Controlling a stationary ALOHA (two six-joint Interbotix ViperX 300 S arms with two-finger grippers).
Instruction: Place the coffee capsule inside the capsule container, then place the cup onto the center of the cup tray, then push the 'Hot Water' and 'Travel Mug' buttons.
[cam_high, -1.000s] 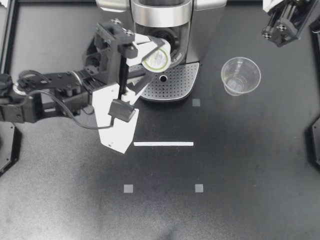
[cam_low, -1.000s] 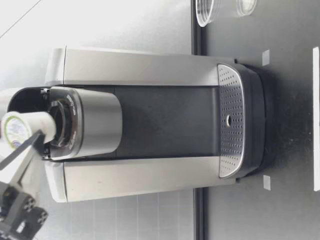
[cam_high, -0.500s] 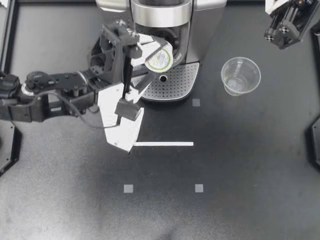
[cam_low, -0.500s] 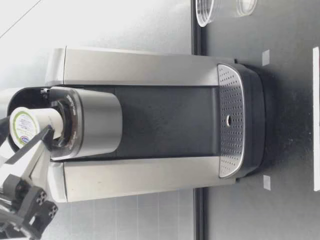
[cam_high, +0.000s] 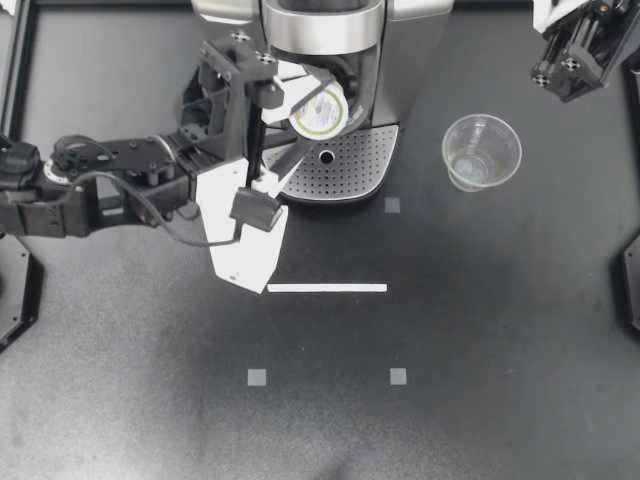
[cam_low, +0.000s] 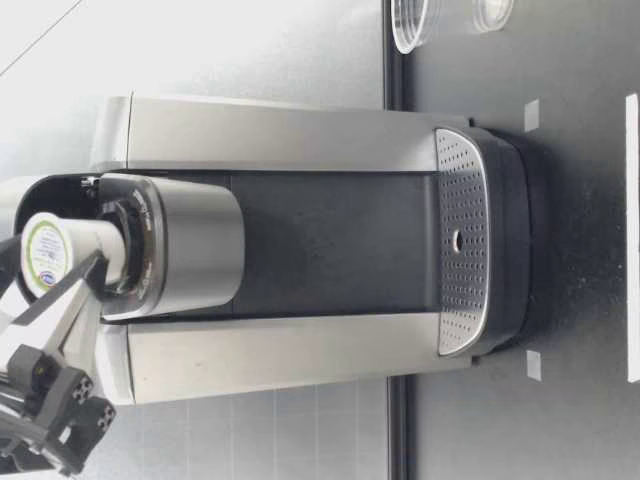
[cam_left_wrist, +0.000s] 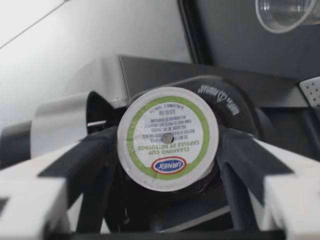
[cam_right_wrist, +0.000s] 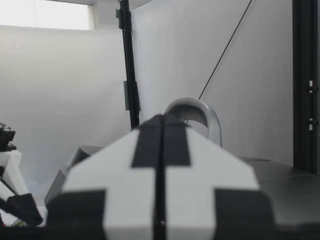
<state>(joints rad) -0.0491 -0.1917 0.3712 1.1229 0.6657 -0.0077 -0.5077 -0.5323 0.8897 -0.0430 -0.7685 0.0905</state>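
Left gripper (cam_high: 312, 112) is clamped on the capsule (cam_high: 322, 108), a finger on each side, foil lid facing back toward the wrist (cam_left_wrist: 167, 138). The capsule lies tilted at the mouth of the open container (cam_low: 135, 255) at the machine's (cam_high: 322, 35) head, its base just inside the opening (cam_low: 75, 250).

Cup (cam_high: 481, 151) stands upright on the table (cam_high: 480, 320), beside the machine and apart from the tray (cam_high: 350, 172).

Right gripper (cam_high: 550, 18) hangs at the far corner, fingers pressed together (cam_right_wrist: 160, 165), holding nothing.
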